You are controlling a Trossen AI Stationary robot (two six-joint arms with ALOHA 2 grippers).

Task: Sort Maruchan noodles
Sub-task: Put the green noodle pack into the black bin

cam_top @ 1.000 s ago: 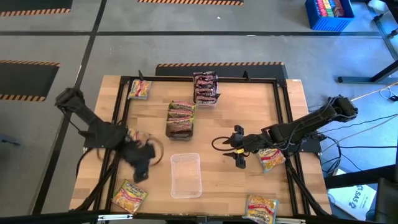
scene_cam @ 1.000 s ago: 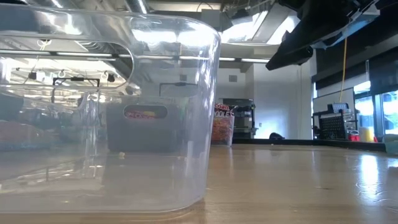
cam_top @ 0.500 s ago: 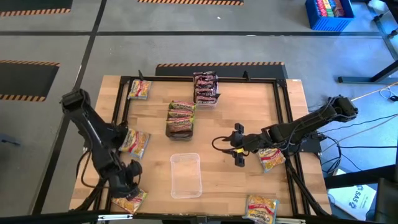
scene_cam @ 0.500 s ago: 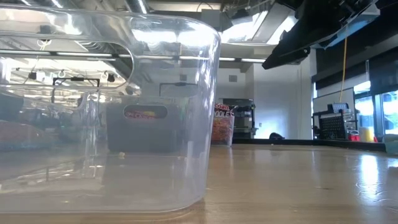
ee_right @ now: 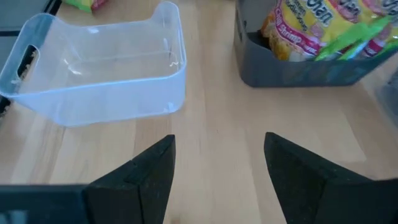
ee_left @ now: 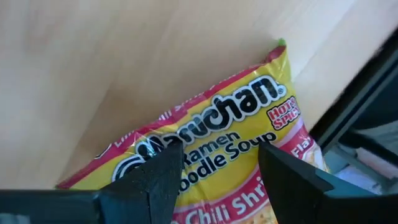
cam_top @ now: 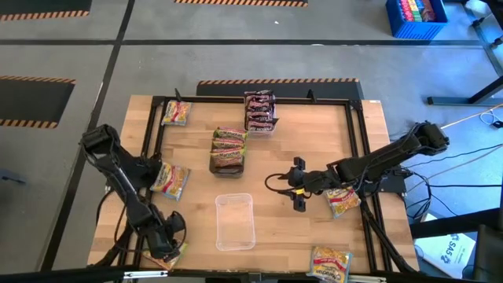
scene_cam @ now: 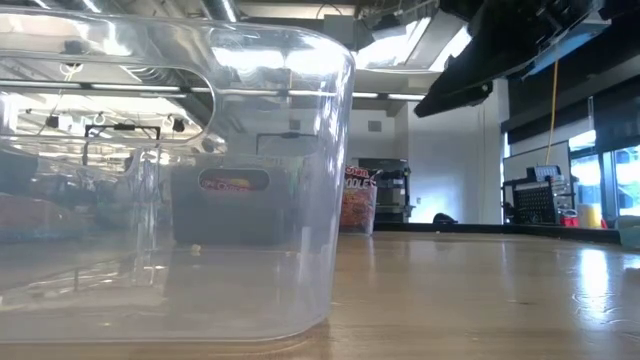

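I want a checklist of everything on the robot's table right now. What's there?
Surface: wooden table, bare in the middle.
Job's things: yellow noodle packets loose near the edges; others stacked in a grey bin and a far tray.
Clutter: empty clear tray.
Grippers: left gripper open over a yellow packet; right gripper open over bare wood.
Cables: black loop at the right wrist.
Surroundings: blue crate on the floor.

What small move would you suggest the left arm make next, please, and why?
Probably lower straight down and close: the left gripper hovers open over the yellow-pink noodle packet at the table's near-left corner, fingers straddling its label, with nothing held.
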